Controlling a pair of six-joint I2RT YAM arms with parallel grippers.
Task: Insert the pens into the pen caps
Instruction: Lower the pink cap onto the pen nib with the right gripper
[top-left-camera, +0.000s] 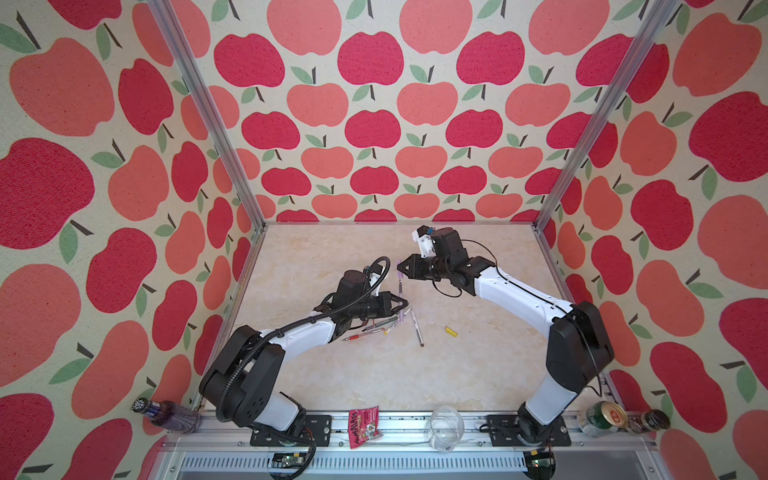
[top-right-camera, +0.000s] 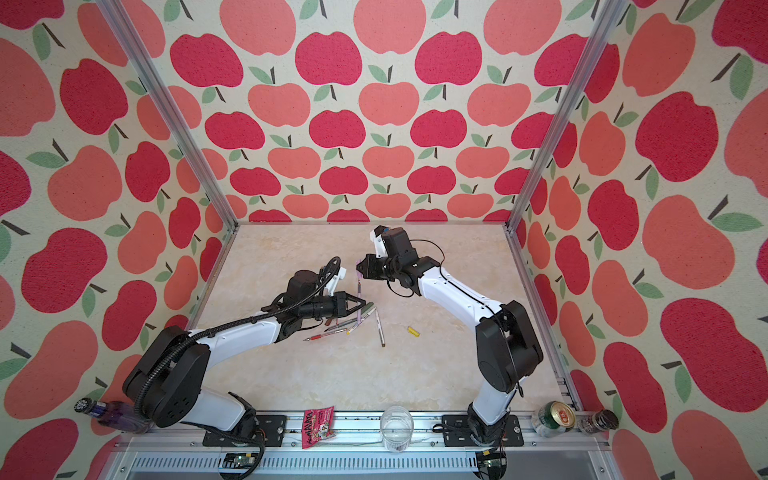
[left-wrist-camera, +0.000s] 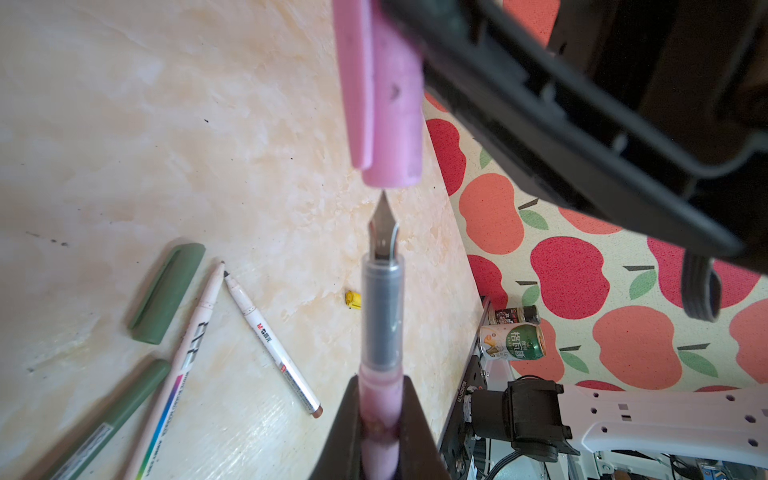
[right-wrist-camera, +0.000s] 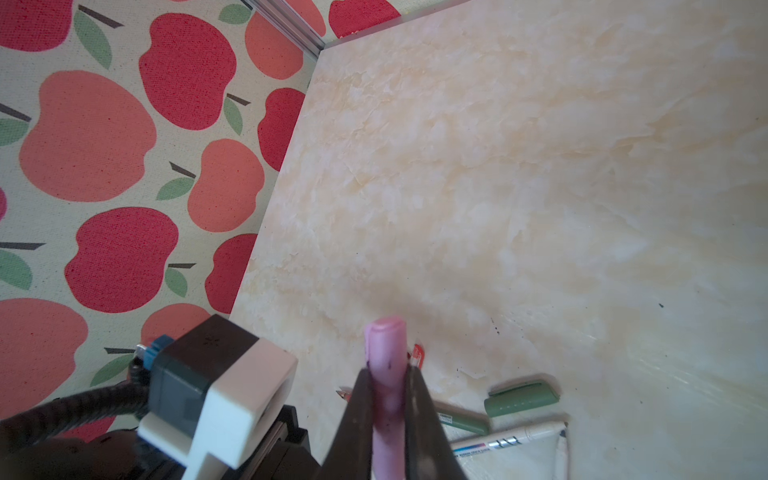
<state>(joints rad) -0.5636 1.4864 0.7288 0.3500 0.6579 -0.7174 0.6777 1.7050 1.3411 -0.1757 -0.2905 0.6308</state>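
Left gripper (left-wrist-camera: 380, 395) clamped tight on lilac pen (left-wrist-camera: 381, 316), right gripper (right-wrist-camera: 388, 386) pinched on lilac cap (right-wrist-camera: 385, 345) — both held above the table (left-wrist-camera: 166, 124), nib tip right at the cap's mouth, not in. On the table below: green cap (left-wrist-camera: 168, 291), green pen (left-wrist-camera: 112, 419), white pen marked M&G (left-wrist-camera: 272, 345), second white pen (left-wrist-camera: 183, 361) — yellow cap (left-wrist-camera: 352, 299) apart. Green can (left-wrist-camera: 513, 341) with Chinese lettering lies at the table edge.

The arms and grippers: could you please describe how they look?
The left arm and right arm have glossy white links and black joint housings. The left gripper and right gripper are black, with tapering triangular fingers. A black corrugated hose runs along the left arm; a thin black wire along the right.
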